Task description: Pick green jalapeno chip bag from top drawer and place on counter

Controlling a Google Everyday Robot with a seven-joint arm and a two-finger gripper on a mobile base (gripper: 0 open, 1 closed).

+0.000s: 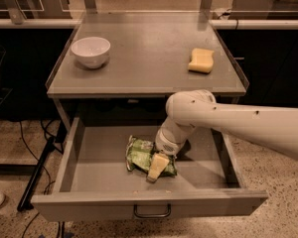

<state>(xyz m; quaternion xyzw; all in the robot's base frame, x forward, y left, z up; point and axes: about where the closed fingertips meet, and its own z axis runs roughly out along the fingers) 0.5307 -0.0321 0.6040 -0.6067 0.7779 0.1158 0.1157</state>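
Observation:
The green jalapeno chip bag [139, 155] lies crumpled on the floor of the open top drawer [89, 205], near its middle. My gripper [157, 166] reaches down into the drawer from the right and sits on the bag's right front part, touching it. The white arm [238, 123] crosses over the drawer's right side. The counter [149, 43] is the grey tabletop directly above the drawer. The drawer's dark loop handle [152, 212] is on the front panel.
A white bowl [91, 51] stands on the counter's left. A yellow sponge [201, 60] lies on its right. Low clear rails edge the counter's sides. Dark cables and a frame leg [37, 175] lie on the speckled floor to the left.

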